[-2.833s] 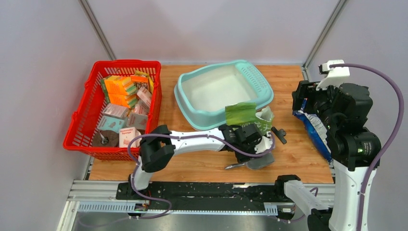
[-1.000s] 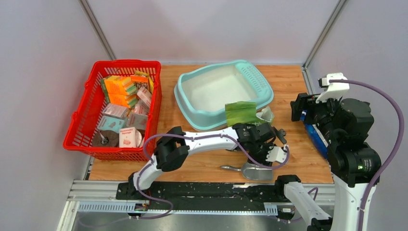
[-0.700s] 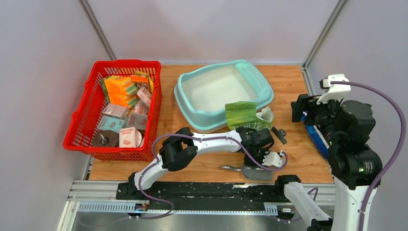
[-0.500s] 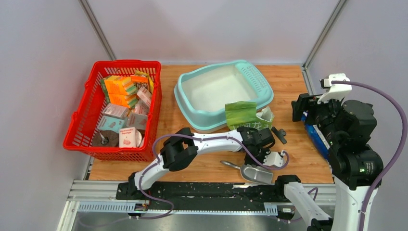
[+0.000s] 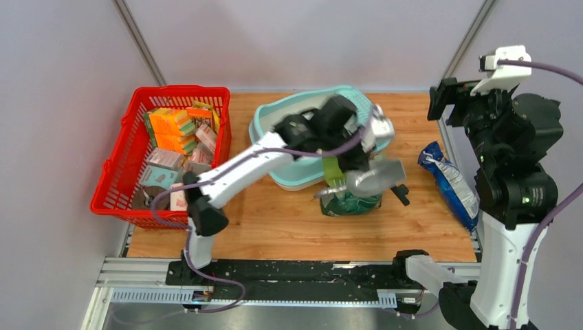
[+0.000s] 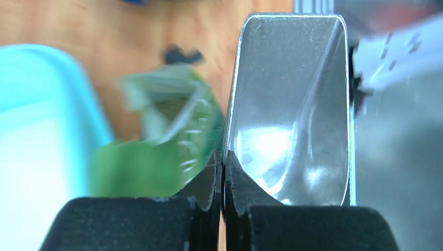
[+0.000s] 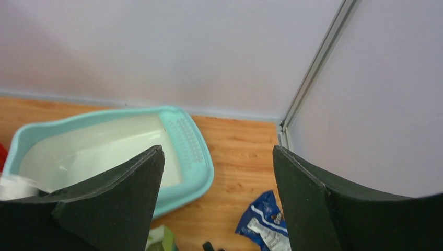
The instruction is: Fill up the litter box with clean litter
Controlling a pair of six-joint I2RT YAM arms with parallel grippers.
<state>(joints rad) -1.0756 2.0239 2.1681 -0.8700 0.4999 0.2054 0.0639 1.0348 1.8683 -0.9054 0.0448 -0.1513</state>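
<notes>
Your left gripper (image 6: 223, 172) is clamped on the metal scoop (image 6: 292, 104), its bowl seemingly empty and running straight ahead. The green bag (image 6: 172, 136) lies just left of the bowl, the litter box (image 6: 31, 130) further left. Right gripper (image 7: 217, 151) stands apart, farther off.

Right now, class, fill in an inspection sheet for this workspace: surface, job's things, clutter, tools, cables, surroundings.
Surface: wooden table, no spill seen.
Job's things: light-teal plastic litter box, whitish inside, not yet filled.
Clutter: red mesh basket of boxes; upright green printed bag; blue foil packet.
Tools: left tool shut on grey metal scoop, held near the bag; right tool open, empty.
Cables: purple cables along both arms.
Surroundings: grey walls; metal frame rails.
</notes>
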